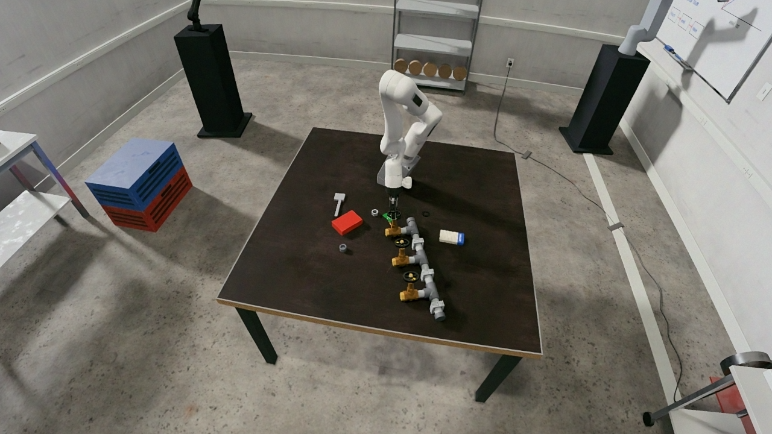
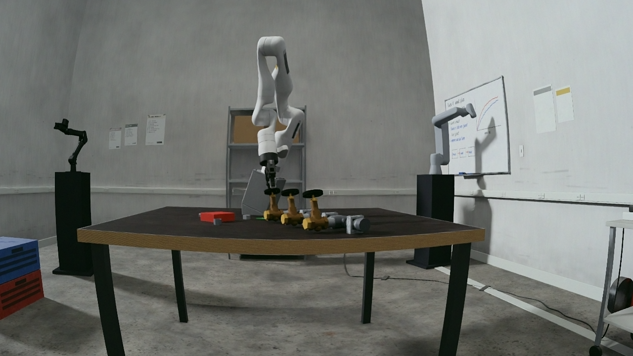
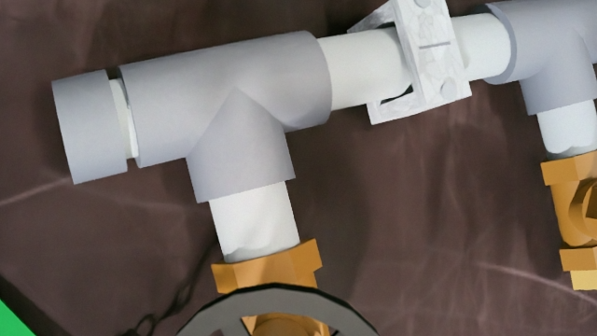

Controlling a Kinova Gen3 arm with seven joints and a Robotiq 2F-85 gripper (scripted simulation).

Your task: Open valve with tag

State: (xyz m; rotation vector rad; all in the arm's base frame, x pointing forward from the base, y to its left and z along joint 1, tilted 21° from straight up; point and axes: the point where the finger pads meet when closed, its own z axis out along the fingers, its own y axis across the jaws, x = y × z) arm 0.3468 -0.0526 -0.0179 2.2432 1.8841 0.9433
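Observation:
A grey pipe point(image 1: 421, 254) point(image 2: 340, 220) point(image 3: 224, 103) lies on the dark table point(image 1: 302, 269) and carries three brass valves with black handwheels. The farthest valve point(image 1: 392, 231) point(image 2: 272, 213) point(image 3: 267, 269) has a green tag point(image 1: 386, 217) point(image 3: 10, 323) lying beside it; its chain is not clear. My gripper point(image 1: 393, 208) point(image 2: 270, 186) is open and points straight down, right over this valve's handwheel point(image 2: 271, 191) point(image 3: 275, 310). Its fingertips reach about rim height. I cannot tell whether they touch it. The fingers are out of the wrist view. The middle valve point(image 1: 400, 260) point(image 2: 290, 216) point(image 3: 576, 205) and the near valve point(image 1: 409, 294) point(image 2: 314, 221) stand apart from the gripper.
A red block point(image 1: 346, 222) point(image 2: 216, 216), a small white mallet point(image 1: 338, 203) and two small grey rings point(image 1: 374, 211) point(image 1: 342, 248) lie left of the valves. A white and blue box point(image 1: 451, 237) lies right of the pipe. A white bracket point(image 3: 420, 61) clamps the pipe.

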